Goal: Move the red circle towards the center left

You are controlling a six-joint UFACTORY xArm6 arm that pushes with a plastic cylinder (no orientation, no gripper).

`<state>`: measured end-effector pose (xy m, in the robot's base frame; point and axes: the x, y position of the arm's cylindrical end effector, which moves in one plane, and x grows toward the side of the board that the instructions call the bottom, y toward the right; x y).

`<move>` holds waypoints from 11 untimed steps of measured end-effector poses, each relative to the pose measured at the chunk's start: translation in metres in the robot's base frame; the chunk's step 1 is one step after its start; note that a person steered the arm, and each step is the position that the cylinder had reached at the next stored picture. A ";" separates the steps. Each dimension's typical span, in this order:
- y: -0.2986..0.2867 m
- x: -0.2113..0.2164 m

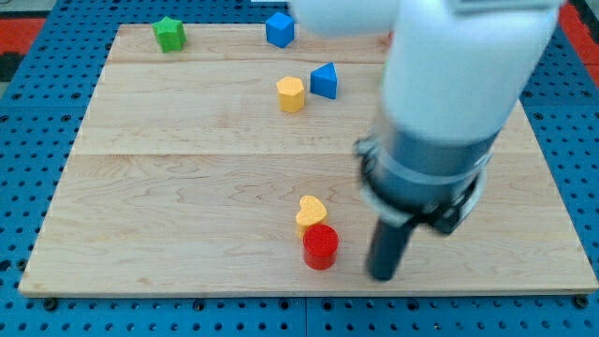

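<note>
The red circle (320, 246) is a short red cylinder near the bottom edge of the wooden board (168, 197), a little right of the middle. A yellow heart block (311, 212) touches it from above. My tip (382, 276) is on the board just to the right of the red circle, with a small gap between them. The arm's large white and grey body hangs over the board's right side and hides what lies under it.
A green star block (169, 34) sits at the top left. A blue block (280, 29) is at the top middle. A yellow hexagon block (291, 95) and a blue triangle block (324, 80) stand side by side below it. A bit of red (387, 38) shows beside the arm.
</note>
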<state>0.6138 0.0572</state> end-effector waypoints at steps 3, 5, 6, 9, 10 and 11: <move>-0.086 -0.007; -0.012 -0.032; -0.116 -0.033; -0.123 -0.097; -0.155 -0.098; -0.173 -0.099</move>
<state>0.5149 -0.1158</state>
